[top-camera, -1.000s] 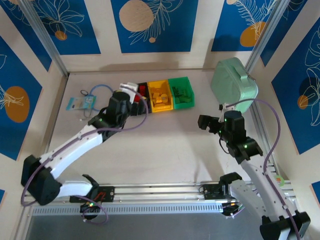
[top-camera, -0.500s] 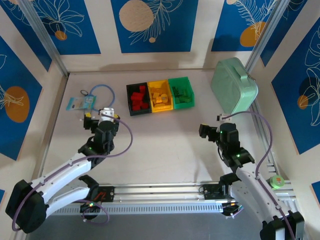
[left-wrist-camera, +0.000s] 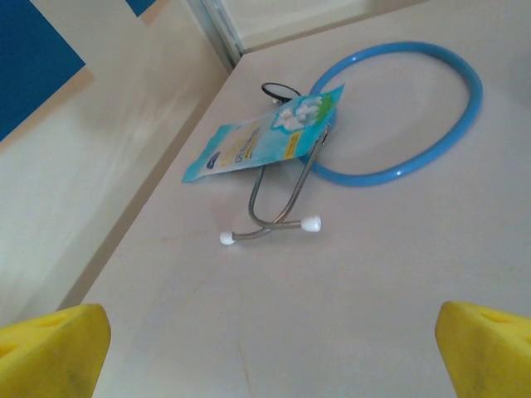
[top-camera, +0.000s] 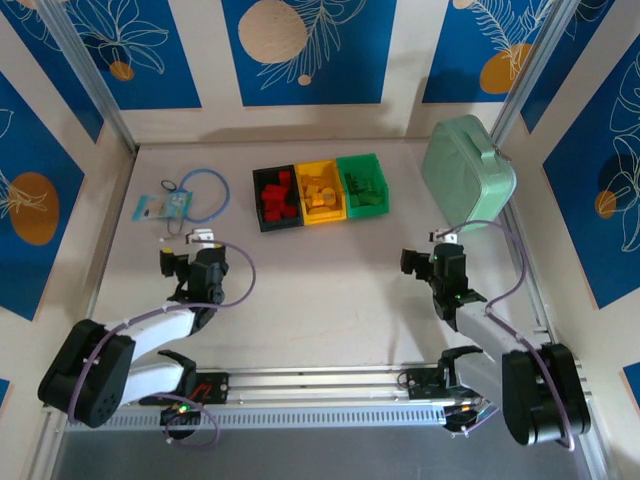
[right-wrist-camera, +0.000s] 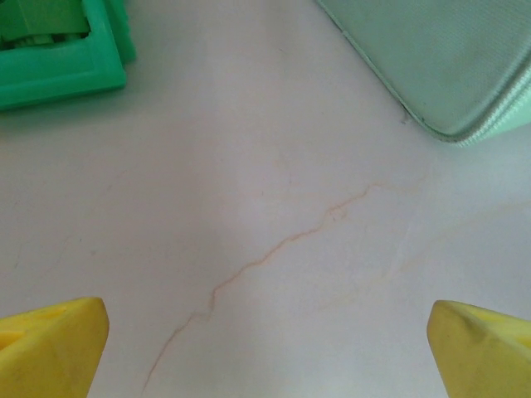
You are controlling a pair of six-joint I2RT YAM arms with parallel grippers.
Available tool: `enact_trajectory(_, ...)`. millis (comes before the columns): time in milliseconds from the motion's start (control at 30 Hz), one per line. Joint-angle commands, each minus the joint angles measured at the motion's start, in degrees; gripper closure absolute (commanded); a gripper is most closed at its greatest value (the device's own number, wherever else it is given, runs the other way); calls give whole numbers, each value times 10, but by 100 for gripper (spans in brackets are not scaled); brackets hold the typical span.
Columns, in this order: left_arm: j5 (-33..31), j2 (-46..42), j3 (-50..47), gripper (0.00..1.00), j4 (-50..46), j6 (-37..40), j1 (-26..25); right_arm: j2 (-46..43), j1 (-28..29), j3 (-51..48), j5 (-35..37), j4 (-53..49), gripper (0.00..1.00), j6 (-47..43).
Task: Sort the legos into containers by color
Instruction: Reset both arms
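Wide apart, holding nothing.
My left pincer and right pincer hung open over the worktop; a careless reach could have tipped the 3 containers, spilling sorted legos.

From overhead the legos heaped in the containers near the far edge of the table are too small to count, and the green ones blur into the green bin. In the left wrist view the print on the packet is too soft to read, and the packet covers part of the dark head of the stethoscope. The left gripper has its 2 yellow fingertips cut by the bottom corners. In the right wrist view the top-left corner crops the green bin, the top and right edges crop the mint-green case, and the right gripper has its 2 fingertips cut likewise.
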Motion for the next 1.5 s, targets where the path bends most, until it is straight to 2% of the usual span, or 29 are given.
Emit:
enact_trajectory(0, 33, 22, -19, 0, 143, -2, 17, 35, -7, 22, -16, 122, 1, -34)
enact_trajectory(167, 37, 75, -49, 0, 303, 28, 35, 82, -17, 10, -28, 229, 1, -47)
enact_trajectory(367, 39, 149, -63, 0, 441, 50, 53, 144, -27, -9, -51, 364, 1, -63)
enact_trajectory(433, 41, 201, -69, 0, 500, 32, 67, 221, -36, -35, -55, 491, 1, -58)
enact_trajectory(500, 58, 200, -65, 0, 493, 35, 74, 316, -41, -45, -52, 629, 1, -57)
enact_trajectory(533, 61, 200, -69, 0, 498, 34, 74, 307, -35, -44, -47, 601, 1, -60)
enact_trajectory(567, 67, 196, -76, 0, 499, 29, 74, 265, -35, -33, -51, 510, 1, -58)
enact_trajectory(600, 72, 193, -79, 0, 499, 28, 74, 245, -45, -22, -69, 472, 1, -51)
enact_trajectory(667, 96, 197, -75, 0, 499, 40, 74, 281, -52, -16, -73, 518, 1, -46)
enact_trajectory(733, 144, 203, -71, 0, 499, 62, 73, 258, -41, -5, -60, 459, 1, -54)
enact_trajectory(800, 197, 211, -69, 0, 498, 84, 71, 269, -37, -7, -61, 485, 1, -61)
enact_trajectory(867, 250, 221, -68, 0, 499, 101, 71, 263, -31, -5, -56, 468, 1, -67)
enact_trajectory(933, 265, 224, -68, 0, 499, 101, 71, 269, -30, 2, -56, 466, 1, -70)
enact_trajectory(1000, 272, 227, -66, 0, 499, 101, 74, 265, -28, 18, -54, 431, 1, -70)
enact_trajectory(1067, 328, 238, -63, 0, 486, 84, 97, 269, -31, 47, -50, 384, 1, -65)
enact_trajectory(1100, 329, 260, -47, 0, 498, 84, 107, 268, -41, 61, -60, 354, 1, -56)
enact_trajectory(1133, 312, 260, -30, 0, 463, 82, 107, 267, -57, 73, -75, 326, 1, -41)
enact_trajectory(1200, 320, 211, 20, 0, 289, 44, 126, 264, -76, 73, -105, 317, 1, -26)
enact_trajectory(1233, 341, 218, 43, 0, 260, 31, 144, 265, -72, 73, -96, 321, 1, -29)
enact_trajectory(1300, 371, 213, 45, 0, 242, 4, 172, 265, -71, 74, -95, 319, 1, -29)
enact_trajectory(1467, 372, 215, 40, 0, 258, 7, 173, 264, -71, 73, -95, 320, 1, -29)
